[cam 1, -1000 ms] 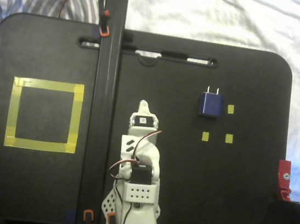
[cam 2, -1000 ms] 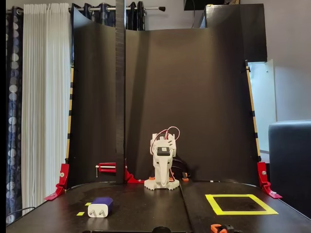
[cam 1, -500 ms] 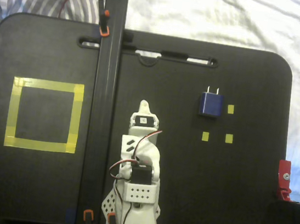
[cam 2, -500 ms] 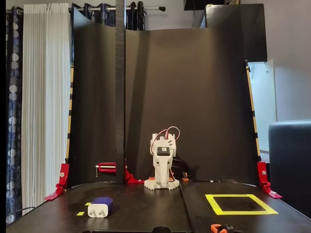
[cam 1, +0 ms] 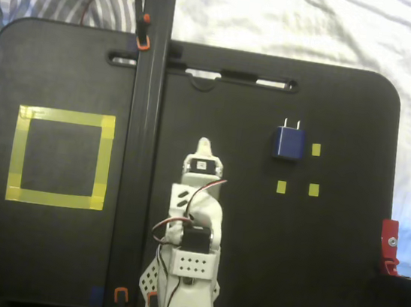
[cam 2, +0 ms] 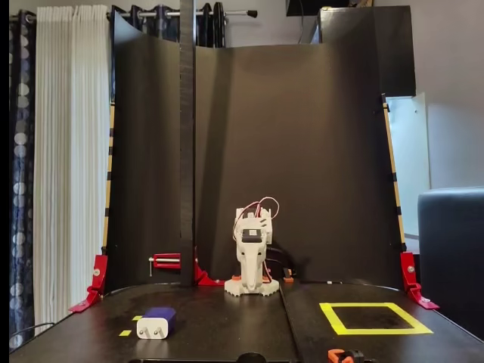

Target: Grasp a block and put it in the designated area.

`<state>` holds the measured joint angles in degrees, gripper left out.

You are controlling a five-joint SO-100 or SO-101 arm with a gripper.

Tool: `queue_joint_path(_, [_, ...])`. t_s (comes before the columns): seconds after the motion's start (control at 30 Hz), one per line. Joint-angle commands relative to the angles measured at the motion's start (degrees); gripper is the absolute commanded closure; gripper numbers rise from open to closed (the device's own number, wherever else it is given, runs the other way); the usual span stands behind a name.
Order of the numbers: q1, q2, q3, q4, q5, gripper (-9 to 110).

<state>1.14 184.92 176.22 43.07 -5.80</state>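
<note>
The arm's tip is now sitting slightly further right in the top-down fixed view than a second ago. Left of the gripper point(cam 1: 204, 145) is lying the yellow tape square point(cam 1: 60, 157); right of it the blue block point(cam 1: 288, 142) is resting among small yellow markers point(cam 1: 316, 149). Jaw opening: cannot tell.

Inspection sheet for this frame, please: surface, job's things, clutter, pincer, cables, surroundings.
Surface: black board, three small yellow markers showing.
Job's things: blue block lies by the markers, prongs pointing away from the arm; yellow square empty, on the far side of the post.
Clutter: nothing seen.
Pincer: pincer folded over the base, far from the block, holds nothing; open or shut unclear.
Cables: red and white wires on the arm.
Surroundings: upright post, red clamps, white bedding, black backdrop, curtain.
</note>
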Motion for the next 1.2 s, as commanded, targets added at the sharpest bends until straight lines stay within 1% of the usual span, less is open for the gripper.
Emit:
queue_joint_path(0.0, [0.79, -5.36, -9.05, 0.62, -3.78, 102])
queue_joint_path(0.13, [1.93, -15.03, -19.78, 3.25, -11.34, 102])
queue_joint_path(0.3, [3.16, -24.87, -29.79, 3.25, -20.04, 102])
queue_joint_path(0.47, [4.13, -33.93, -37.27, 3.96, -32.52, 102])
queue_joint_path(0.57, [5.1, -40.43, -41.92, 4.57, -38.32, 102])
queue_joint_path(0.73, [7.03, -51.94, -51.24, 8.35, -50.19, 102])
queue_joint_path(0.87, [8.79, -60.91, -60.03, 13.45, -58.89, 102])
queue_joint_path(1.17, [15.03, -75.94, -76.82, 31.82, -82.53, 102])
